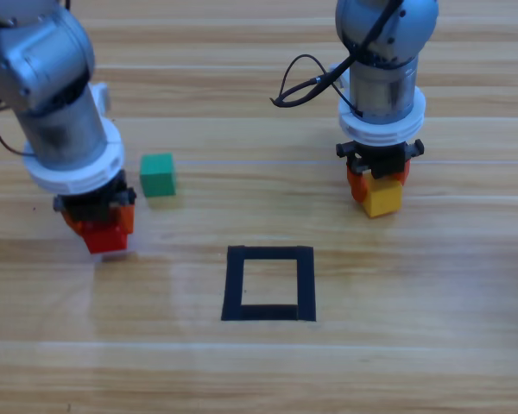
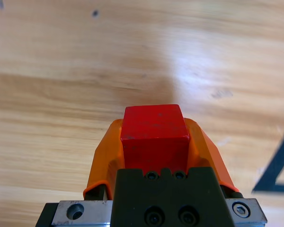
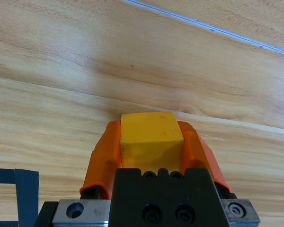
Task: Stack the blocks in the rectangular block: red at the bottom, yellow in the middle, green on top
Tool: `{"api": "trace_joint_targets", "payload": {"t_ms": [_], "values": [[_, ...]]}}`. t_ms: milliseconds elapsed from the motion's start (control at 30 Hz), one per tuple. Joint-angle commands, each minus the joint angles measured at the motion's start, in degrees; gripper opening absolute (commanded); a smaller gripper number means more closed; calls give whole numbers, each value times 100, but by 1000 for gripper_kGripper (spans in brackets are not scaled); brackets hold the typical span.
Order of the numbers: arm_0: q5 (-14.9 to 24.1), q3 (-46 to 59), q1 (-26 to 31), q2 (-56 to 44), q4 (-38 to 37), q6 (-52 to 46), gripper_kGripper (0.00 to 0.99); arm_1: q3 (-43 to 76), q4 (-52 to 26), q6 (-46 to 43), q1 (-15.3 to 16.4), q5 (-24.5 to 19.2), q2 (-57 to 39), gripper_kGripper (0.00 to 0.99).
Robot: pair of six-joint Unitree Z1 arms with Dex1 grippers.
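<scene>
We are seeing the left gripper (image 1: pixel 104 231) clamping the red cube (image 1: pixel 104 238) between its 2 orange jaws, left of the black tape frame (image 1: pixel 269 283) and apart from it. In the left wrist view the red cube (image 2: pixel 154 137) is sitting tight between both jaws. The right gripper (image 1: pixel 380 191) is gripping the yellow cube (image 1: pixel 382 197), up and right of the frame. The green cube (image 1: pixel 158 174) is resting on the wooden table (image 1: pixel 414 345) just beside the left gripper.
</scene>
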Motion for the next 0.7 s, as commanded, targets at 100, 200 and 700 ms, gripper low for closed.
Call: {"api": "trace_joint_targets", "payload": {"t_ms": [100, 200, 700], "values": [[-315, 35, -742, -604, 31, 1490, 0, 302, -32, -46, -15, -81, -531, 78], [-306, 35, -1164, -525, 66, 1745, 0, 478, -84, -38, -24, -55, -750, 78], [309, -1520, -2280, 627, 1481, -698, 0, 4336, -2871, -108, -50, 385, -3106, 81]]}}
